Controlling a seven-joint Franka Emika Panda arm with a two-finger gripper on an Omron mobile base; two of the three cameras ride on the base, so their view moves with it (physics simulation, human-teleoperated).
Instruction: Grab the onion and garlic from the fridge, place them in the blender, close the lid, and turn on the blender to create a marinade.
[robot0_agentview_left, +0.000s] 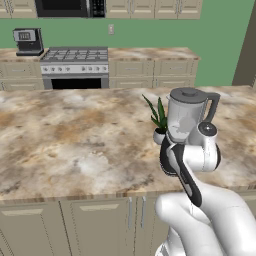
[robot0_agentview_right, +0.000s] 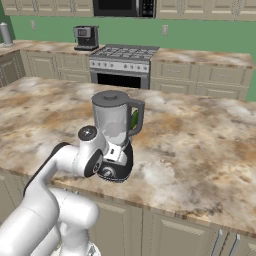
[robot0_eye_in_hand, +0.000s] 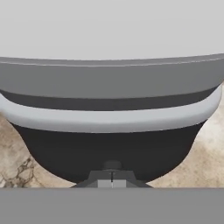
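Observation:
The blender (robot0_agentview_left: 186, 117) (robot0_agentview_right: 112, 120) stands on the island counter (robot0_agentview_left: 75, 140), its clear greyish jar on a rounded black base (robot0_eye_in_hand: 112, 148). The dark grey lid (robot0_agentview_left: 186, 94) (robot0_agentview_right: 111, 97) sits flat on the jar's top. My gripper (robot0_eye_in_hand: 112, 177) (robot0_agentview_right: 118, 161) is shut, with nothing between its fingers, and its tips are right against the front of the black base, close to the knob (robot0_agentview_right: 106, 172). The jar's contents look cloudy. The onion, the garlic and the fridge are out of view.
A small potted plant (robot0_agentview_left: 159, 117) stands just behind the blender. Across the aisle are a stove (robot0_agentview_left: 75, 62) and a black coffee machine (robot0_agentview_left: 28, 41) (robot0_agentview_right: 86, 37) on the back counter. Wide bare marble lies left of the blender.

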